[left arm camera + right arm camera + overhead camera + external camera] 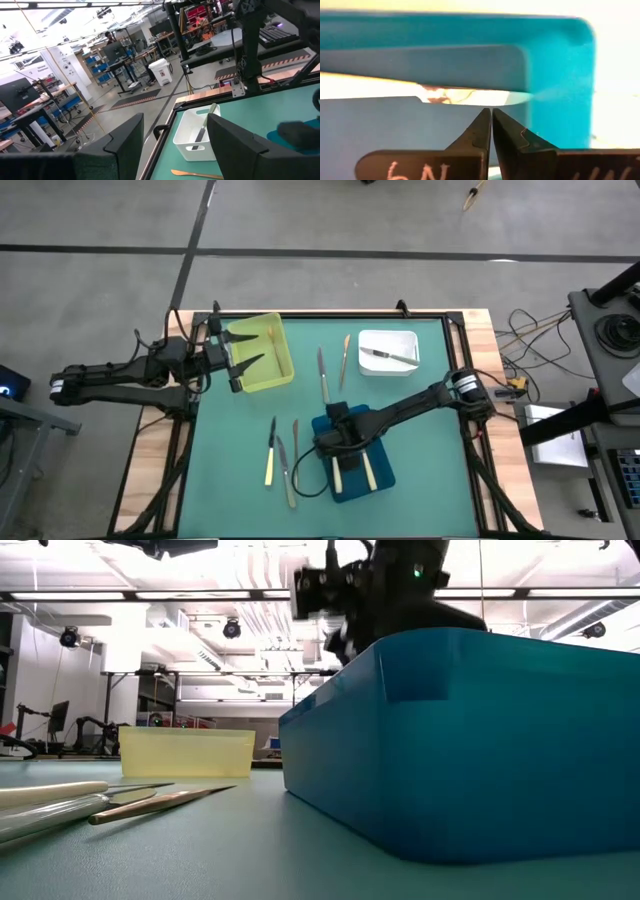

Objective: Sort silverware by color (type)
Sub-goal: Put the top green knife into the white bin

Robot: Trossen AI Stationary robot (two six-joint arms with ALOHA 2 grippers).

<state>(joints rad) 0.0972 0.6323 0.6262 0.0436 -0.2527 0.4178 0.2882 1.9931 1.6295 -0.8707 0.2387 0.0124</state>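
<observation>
The right pincer [335, 448] is clenched empty, low inside the blue tray [378, 476], where two cream-handled knives [368, 470] lie. The left pincer [238, 358] hangs released over the yellow tray [282, 370], apparently holding nothing. Other silverware [270, 452] lies on the green counter [430, 460]; one knife [388, 356] rests in the white tray [409, 338].

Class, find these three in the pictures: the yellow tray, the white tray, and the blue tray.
yellow tray [283, 352], high view, on its right wall.
white tray [388, 336], high view, on its far rim.
blue tray [470, 730], low view, on its near side wall.
</observation>
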